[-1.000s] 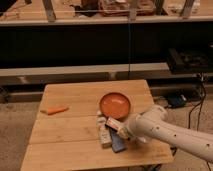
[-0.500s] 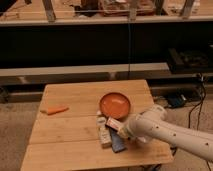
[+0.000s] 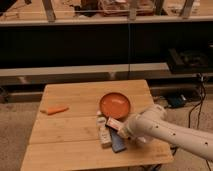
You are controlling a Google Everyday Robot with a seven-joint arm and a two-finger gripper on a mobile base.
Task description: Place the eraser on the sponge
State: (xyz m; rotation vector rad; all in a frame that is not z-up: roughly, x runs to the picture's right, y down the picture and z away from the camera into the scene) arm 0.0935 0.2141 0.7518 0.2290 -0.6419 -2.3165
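Wooden slatted worktop (image 3: pixel 70 92), seen from its front edge. Close to the middle, a shade toward the right edge: a round orange plate (image 3: pixel 115 106), flat, bare inside. Well apart from it, near the left edge: a small orange stick-shaped thing (image 3: pixel 55 110), lying flat; carrot or pen, cannot tell. Between the plate and the front edge, a tight cluster of three. Leftmost, a cream bottle-shaped item (image 3: pixel 104 134), lying with its long side running from back edge toward front edge. Just right of it, the sponge (image 3: pixel 119 144), dark blue-grey, flat on the boards, reaching close to the front edge. At the sponge's far end, nearer the plate, the eraser (image 3: pixel 114 123), whitish-pink, its dark end barely made out. Looks to overlap the sponge's back end; resting on it or raised above it, cannot tell. Reaching in across the front right corner, a thick white arm (image 3: pixel 167 131) dotted with small dark marks, ending in the gripper (image 3: pixel 124 131) just right of the eraser and over the sponge's right side. Jaws partly open — touching the eraser or only beside it, cannot tell. Around the worktop, speckled floor (image 3: pixel 15 135); behind the back edge, a long dark shelf unit (image 3: pixel 75 45) with cluttered things on top.
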